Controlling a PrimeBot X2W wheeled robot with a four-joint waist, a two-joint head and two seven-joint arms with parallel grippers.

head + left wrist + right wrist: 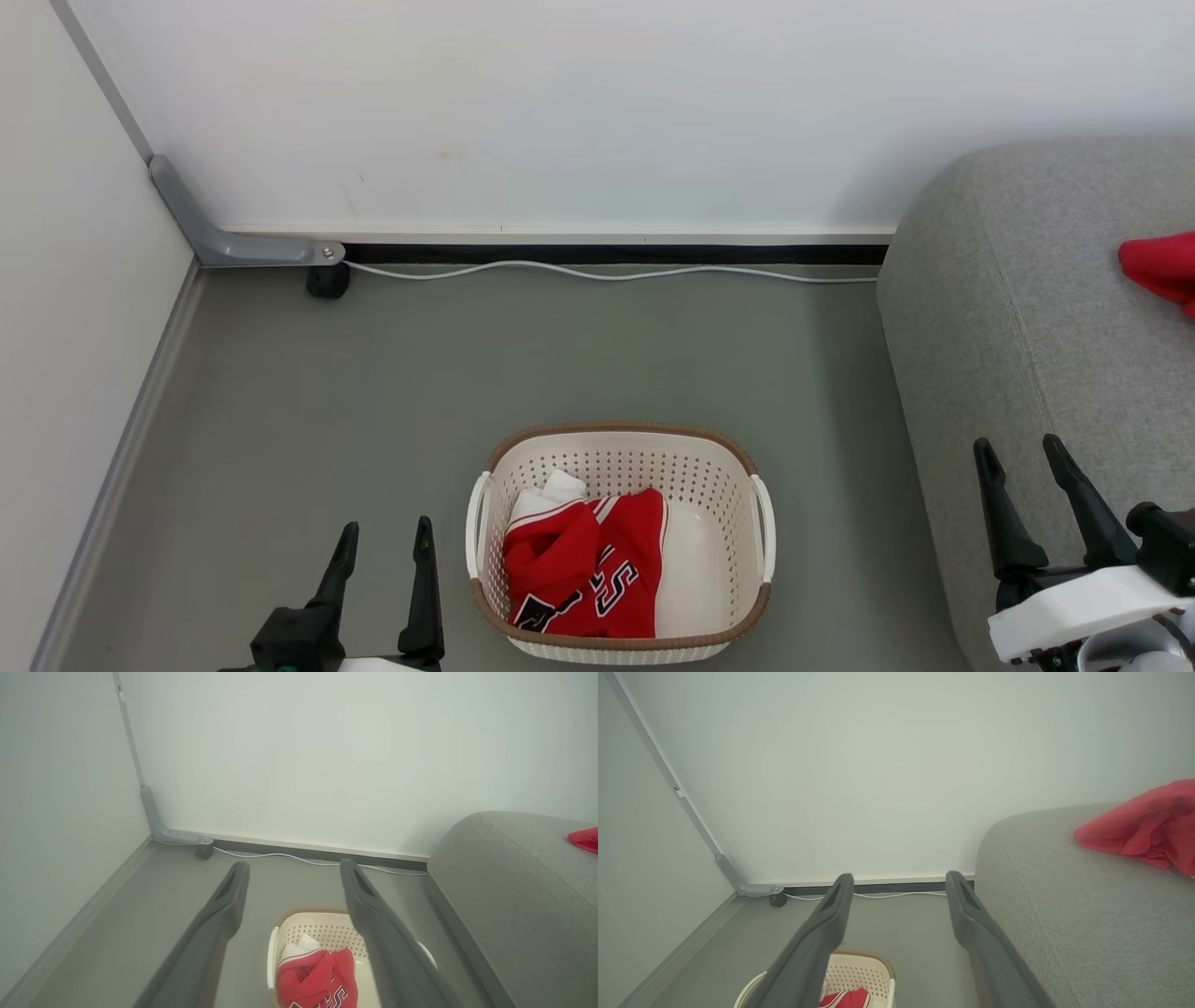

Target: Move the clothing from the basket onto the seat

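Observation:
The cream basket with a brown rim stands on the grey floor in the lower middle of the head view. Crumpled in its left half is red clothing with white trim and black-and-white lettering. Another red garment lies on the grey seat at the right. My left gripper is open, left of the basket, with nothing between its fingers. In front of the seat's near corner my right gripper is open and holds nothing. The wrist views show the basket and the seat.
A white wall runs behind, with a white cable along its base. A grey bracket and a small black wheel sit in the left corner. A side wall closes the left. Bare floor lies between basket and wall.

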